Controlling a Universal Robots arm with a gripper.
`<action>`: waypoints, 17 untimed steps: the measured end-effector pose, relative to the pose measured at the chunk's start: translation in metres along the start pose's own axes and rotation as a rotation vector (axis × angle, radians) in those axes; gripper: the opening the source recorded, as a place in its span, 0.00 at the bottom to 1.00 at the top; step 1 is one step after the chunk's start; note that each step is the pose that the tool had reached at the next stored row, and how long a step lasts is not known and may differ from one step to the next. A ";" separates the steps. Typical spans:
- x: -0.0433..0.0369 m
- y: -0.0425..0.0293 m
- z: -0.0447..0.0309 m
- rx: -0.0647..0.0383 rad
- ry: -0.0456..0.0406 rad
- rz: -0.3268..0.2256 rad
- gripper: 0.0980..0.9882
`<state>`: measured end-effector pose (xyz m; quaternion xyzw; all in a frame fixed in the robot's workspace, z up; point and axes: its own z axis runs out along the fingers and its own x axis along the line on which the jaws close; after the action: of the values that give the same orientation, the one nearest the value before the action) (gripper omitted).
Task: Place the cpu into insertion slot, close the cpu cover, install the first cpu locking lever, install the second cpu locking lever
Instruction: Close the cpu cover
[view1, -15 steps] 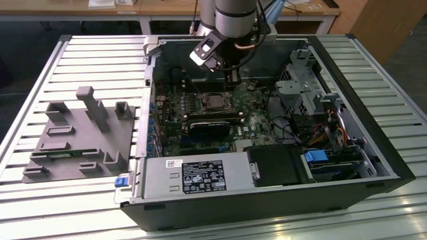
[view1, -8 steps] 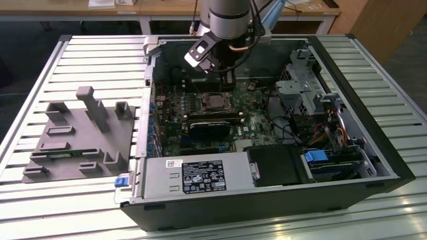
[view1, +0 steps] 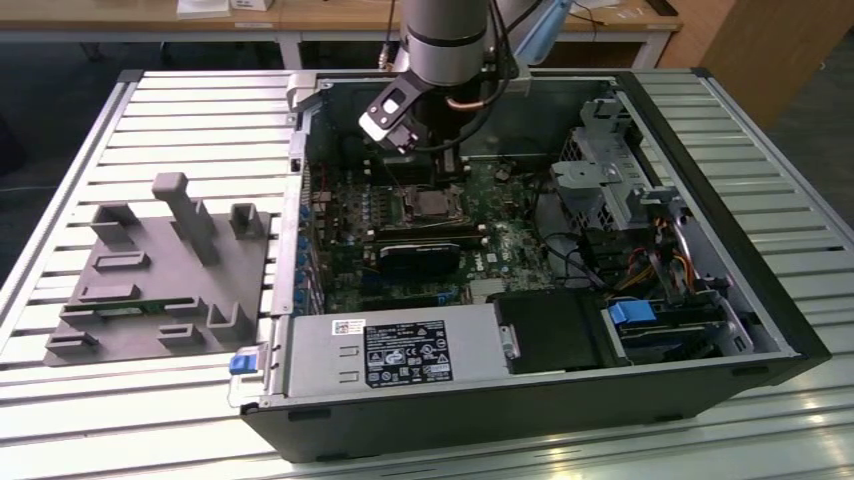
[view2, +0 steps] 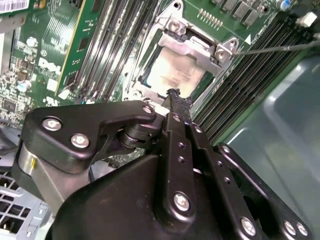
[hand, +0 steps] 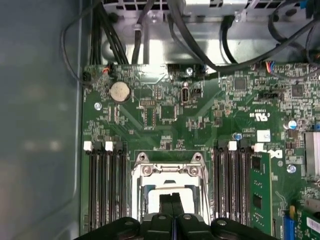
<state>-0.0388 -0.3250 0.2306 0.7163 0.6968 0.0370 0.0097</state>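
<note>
Sitting in the square dark-framed insertion slot (view2: 146, 75), the small flat pale silver-grey cpu (view2: 175, 77) shows its metal face through the window of the thin silver-grey cpu cover (view2: 197, 47), which looks to be lying down over it (I wouldn't swear it is fully flat). From where I stand the chip looks light, thin and stiff. Its lid seems smooth enough to slip, and I'd guess the underside is delicate, so the bare edges are the safest place to take it, never the face pressed hard. The cover looks like springy sheet metal, best pushed near its free edge.

In the second wrist view the black two-fingered gripper (view2: 173, 95) has its fingers pressed tight together with nothing between them, the tip poised at the cover's near edge, touching or just above; I can't tell which. A thin steel wire lever (view2: 280, 48) juts out beside the socket, seemingly unlatched.

Black memory slots (hand: 105, 185) flank the socket on the green motherboard (hand: 165, 115). All of it sits inside the open black computer case (view1: 534, 430) on a pale slatted table (view1: 200, 100).
</note>
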 end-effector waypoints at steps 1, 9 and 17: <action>0.0000 -0.0006 0.0007 0.000 0.0001 0.000 0.01; -0.0004 -0.0056 0.0065 0.000 -0.0001 0.000 0.01; -0.0009 -0.0159 0.0115 0.000 0.0001 0.000 0.01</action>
<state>-0.0539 -0.3250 0.2181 0.7163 0.6968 0.0370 0.0097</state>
